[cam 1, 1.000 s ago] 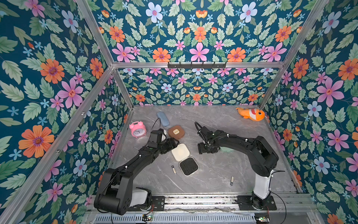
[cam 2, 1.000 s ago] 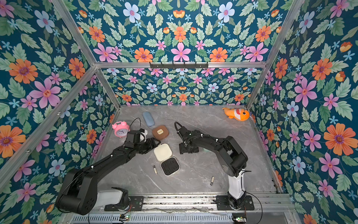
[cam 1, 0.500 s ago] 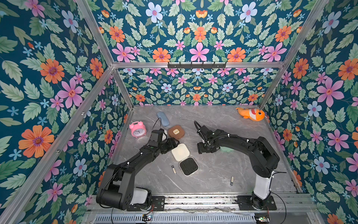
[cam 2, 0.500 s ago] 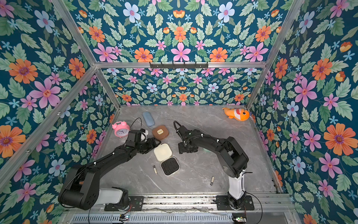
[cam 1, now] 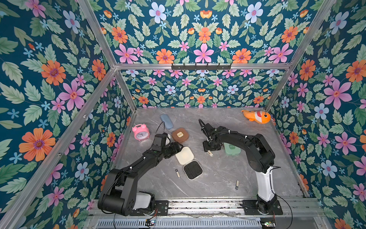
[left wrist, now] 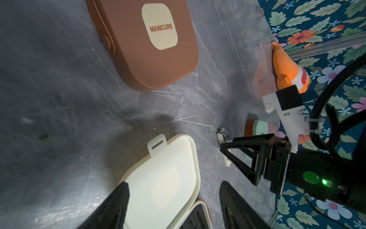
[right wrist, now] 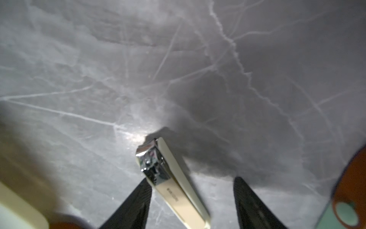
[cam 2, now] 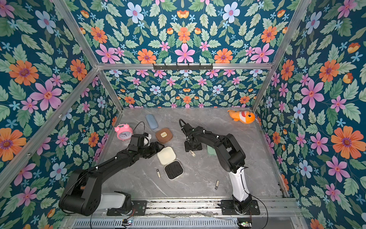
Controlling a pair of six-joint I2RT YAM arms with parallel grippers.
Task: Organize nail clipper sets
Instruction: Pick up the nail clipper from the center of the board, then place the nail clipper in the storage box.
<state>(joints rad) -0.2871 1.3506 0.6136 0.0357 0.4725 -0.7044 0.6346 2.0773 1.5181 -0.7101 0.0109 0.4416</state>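
Grey marbled tabletop [cam 1: 217,178]: right gripper [right wrist: 192,180] is straddling slim beige-and-chrome nail clipper [right wrist: 174,188], jaws parted, nothing clamped; centre it before squeezing. Left gripper [left wrist: 174,185] is hovering agape over cream rounded-square case [left wrist: 168,158].

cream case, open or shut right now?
Open. In both top views the cream case lies spread flat, its lid folded back beside the half that holds the black insert, which faces up uncovered.

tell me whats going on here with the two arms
The right tool, open, straddles a beige clipper lying on the table, not yet gripped. The left tool, also open, hovers above the lid of the open cream case. The brown case is shut; the mint case sits beside the right tool. Two other clippers lie loose.
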